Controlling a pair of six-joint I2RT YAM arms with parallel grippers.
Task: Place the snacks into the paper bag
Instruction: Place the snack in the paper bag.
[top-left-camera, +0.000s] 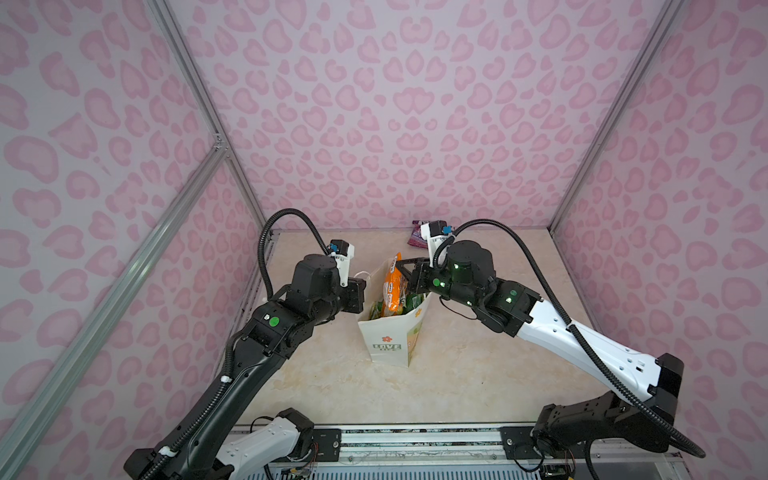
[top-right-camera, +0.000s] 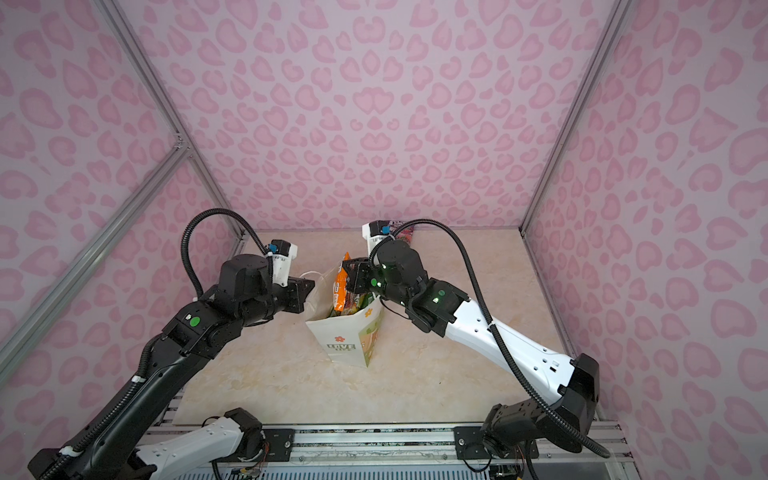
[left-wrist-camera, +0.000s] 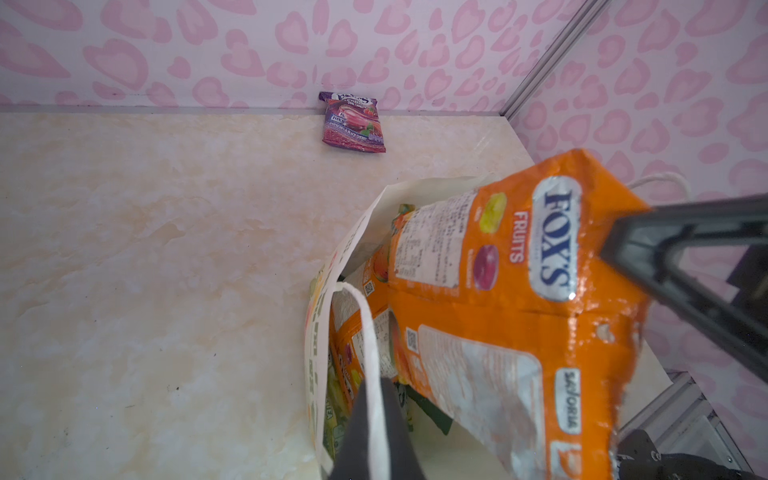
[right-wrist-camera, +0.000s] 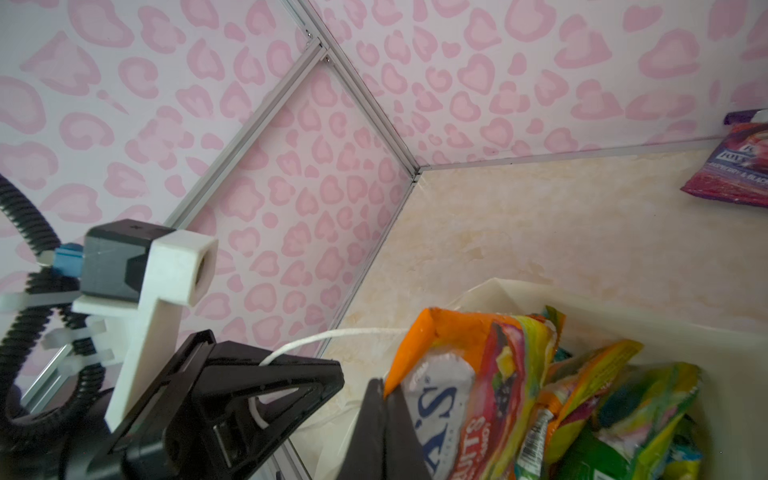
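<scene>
The left jaws are closed on the cord handle (left-wrist-camera: 365, 324) of the paper bag (top-left-camera: 386, 334), and the right jaws, closed too, hold the orange packet (top-left-camera: 392, 282) upright, its lower end inside the bag, so it should go straight down.

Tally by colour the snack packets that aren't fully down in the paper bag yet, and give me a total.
Orange: 1, the orange packet, pinched by the right end effector and sticking up out of the paper bag.
Purple: 1, the purple packet, lying on the table by the back wall.
Total: 2
</scene>
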